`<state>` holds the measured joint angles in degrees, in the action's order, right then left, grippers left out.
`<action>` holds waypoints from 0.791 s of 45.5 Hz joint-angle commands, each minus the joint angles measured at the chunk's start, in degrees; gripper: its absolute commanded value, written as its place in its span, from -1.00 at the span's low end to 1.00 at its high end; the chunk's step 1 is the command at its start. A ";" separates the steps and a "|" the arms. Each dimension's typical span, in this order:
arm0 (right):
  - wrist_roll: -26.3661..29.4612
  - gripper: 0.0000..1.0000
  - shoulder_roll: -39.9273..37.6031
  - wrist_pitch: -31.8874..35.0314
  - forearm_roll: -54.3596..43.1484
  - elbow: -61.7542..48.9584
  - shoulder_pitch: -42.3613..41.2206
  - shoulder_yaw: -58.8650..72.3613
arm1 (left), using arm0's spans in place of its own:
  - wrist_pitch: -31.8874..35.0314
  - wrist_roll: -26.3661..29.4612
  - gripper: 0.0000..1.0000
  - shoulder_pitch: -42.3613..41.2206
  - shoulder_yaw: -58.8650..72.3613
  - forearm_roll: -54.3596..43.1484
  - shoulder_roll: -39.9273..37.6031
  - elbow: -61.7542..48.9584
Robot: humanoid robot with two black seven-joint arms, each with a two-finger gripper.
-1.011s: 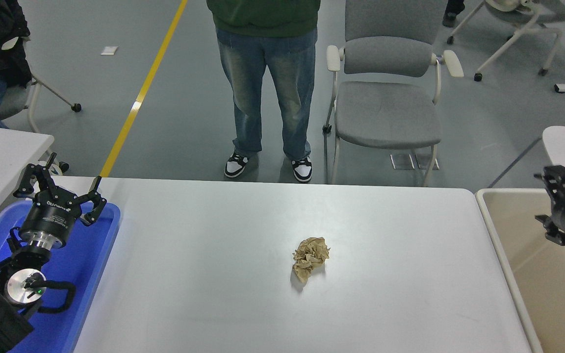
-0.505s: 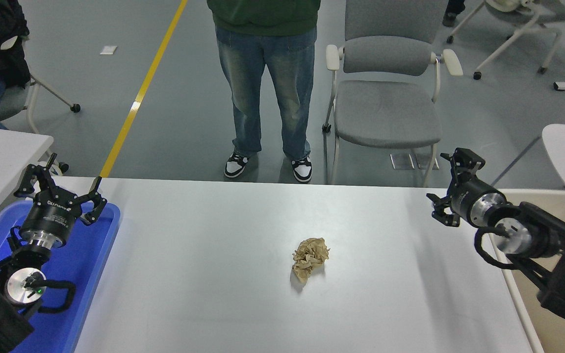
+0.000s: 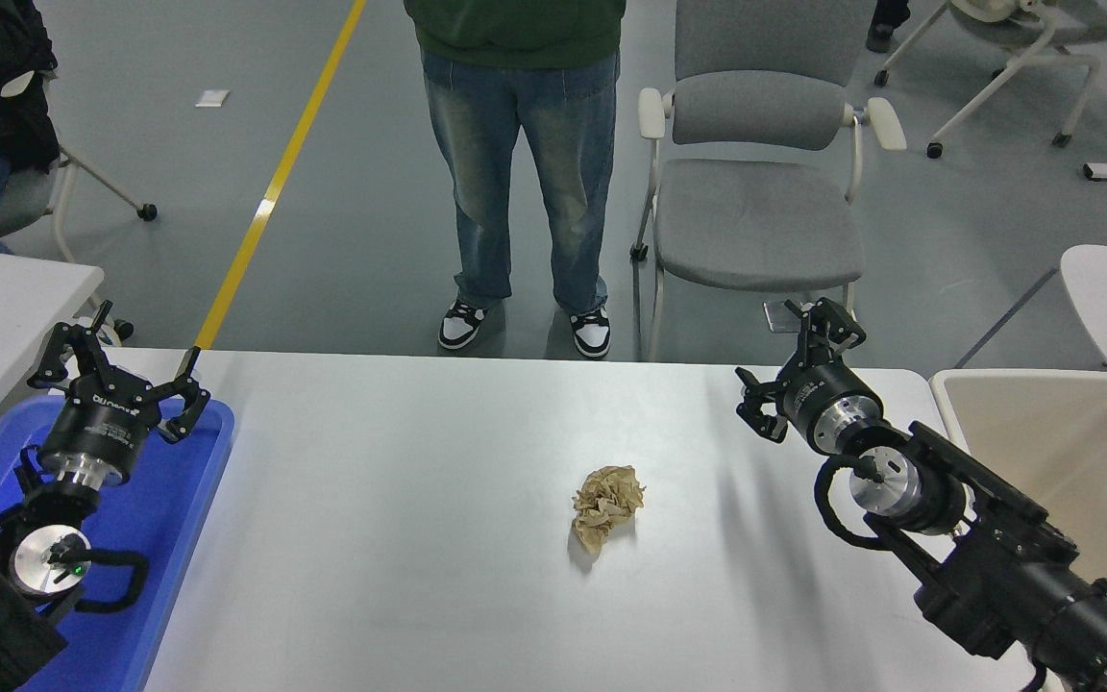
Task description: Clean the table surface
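The table surface (image 3: 419, 577) fills the lower part of the head view; a crumpled brown paper wad (image 3: 606, 504) lies near its centre, touched by nothing; the right gripper (image 3: 794, 370) hangs above the far right part of the table, fingers spread apart and holding nothing, well apart from the wad; the left gripper (image 3: 121, 360) sits over the blue tray (image 3: 169, 538) at lower left, fingers likewise spread; a beige bin (image 3: 1082, 452) stands just beside the right edge; a person in jeans (image 3: 515, 163) stands at the far side, next to a grey chair (image 3: 755, 192).

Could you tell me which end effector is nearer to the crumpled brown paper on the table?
Right. The right end effector hovers beyond the crumpled brown paper, to its right; the left end effector is over the blue tray, far left.
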<state>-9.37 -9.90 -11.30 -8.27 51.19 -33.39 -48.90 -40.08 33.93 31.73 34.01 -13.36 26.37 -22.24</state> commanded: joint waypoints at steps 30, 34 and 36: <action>-0.03 1.00 -16.90 0.23 -15.01 5.84 -9.23 32.98 | 0.00 0.00 1.00 0.00 0.00 0.00 0.00 0.00; 0.06 1.00 -19.09 0.14 -17.04 9.00 -12.31 39.04 | 0.00 0.00 1.00 0.00 0.00 0.00 0.00 0.00; 0.06 1.00 -20.06 -0.04 -18.18 10.67 -14.24 42.81 | 0.00 0.00 1.00 0.00 0.00 0.00 0.00 0.00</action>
<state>-9.57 -23.52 -11.04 -20.53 55.58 -40.54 -21.91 -40.08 33.92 31.73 34.01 -13.36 26.37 -22.24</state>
